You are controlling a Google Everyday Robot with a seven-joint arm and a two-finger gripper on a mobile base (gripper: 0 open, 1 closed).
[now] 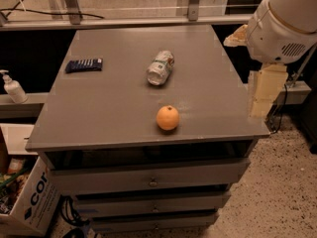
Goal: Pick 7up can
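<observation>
The 7up can lies on its side on the grey table top, a little behind the middle, with one silver end facing the front. It is white and green with a red spot. My gripper shows as a pale beige part hanging below the white arm housing, just off the table's right edge. It is to the right of the can, well apart from it, and holds nothing that I can see.
An orange sits near the table's front edge. A flat dark blue packet lies at the back left. Drawers are below the top. A cardboard box and a pump bottle are at the left.
</observation>
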